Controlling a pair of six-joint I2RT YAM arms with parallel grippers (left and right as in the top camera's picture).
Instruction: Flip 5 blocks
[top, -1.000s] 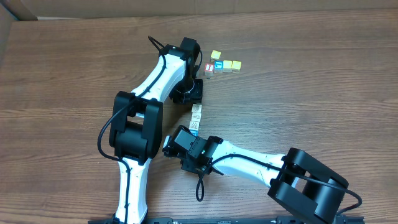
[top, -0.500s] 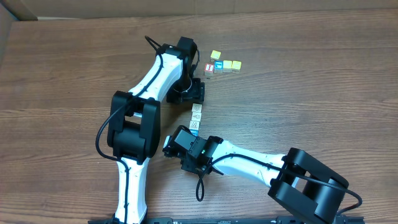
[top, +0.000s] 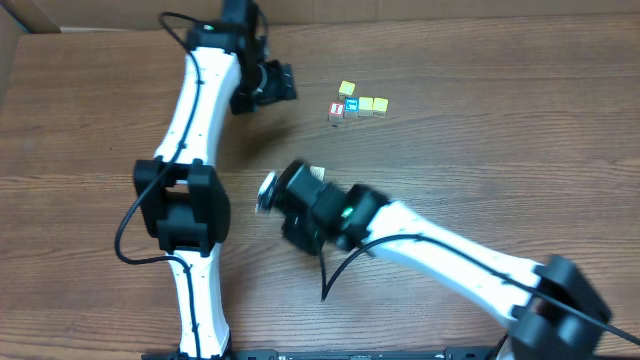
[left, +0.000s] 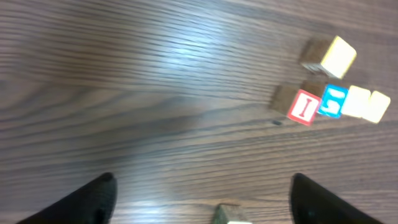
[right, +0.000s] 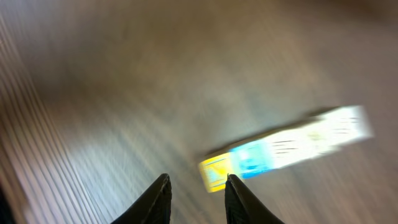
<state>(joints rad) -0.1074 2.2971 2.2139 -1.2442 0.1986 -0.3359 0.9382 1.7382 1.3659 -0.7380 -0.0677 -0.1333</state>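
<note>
Blocks (right: 292, 144) lie ahead of the slightly parted right hand (right: 198, 196); left hand (left: 205, 196) spread

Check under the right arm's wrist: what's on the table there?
Overhead, the right arm hides that spot. The right wrist view shows a blurred row of blocks just past the right gripper: yellow end, then blue, then whitish.

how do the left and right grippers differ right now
The left gripper has its fingers spread wide; the right gripper shows only a narrow gap. The left gripper faces the cube cluster with the red-lettered cube; the right gripper faces a blurred row of blocks, yellow end nearest. Both look empty.
</note>
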